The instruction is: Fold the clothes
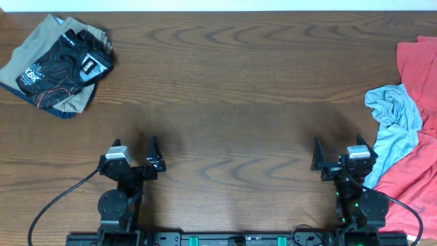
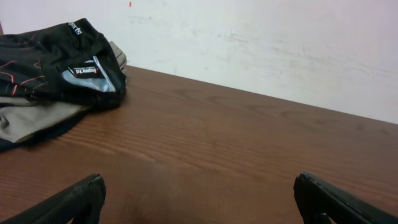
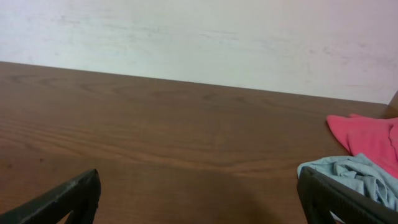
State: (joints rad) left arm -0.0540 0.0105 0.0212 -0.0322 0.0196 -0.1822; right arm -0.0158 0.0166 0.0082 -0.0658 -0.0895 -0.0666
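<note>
The clothes lie crumpled at the table's right edge. They are a coral-red T-shirt (image 1: 418, 65) partly cut off by the frame, with a pale blue-grey garment (image 1: 396, 121) bunched on top of it. The right wrist view shows the red shirt (image 3: 367, 134) and the blue-grey garment (image 3: 351, 174) at its right side. My right gripper (image 1: 339, 145) stands open just left of the blue-grey garment, nothing between its fingers (image 3: 200, 180). My left gripper (image 1: 133, 145) is open and empty over bare wood at the front left (image 2: 199, 186).
A folded pile of black printed and khaki garments (image 1: 60, 65) sits at the far left corner, also seen in the left wrist view (image 2: 56, 68). The brown wooden table (image 1: 232, 89) meets a pale wall at the back. Both arm bases stand at the front edge.
</note>
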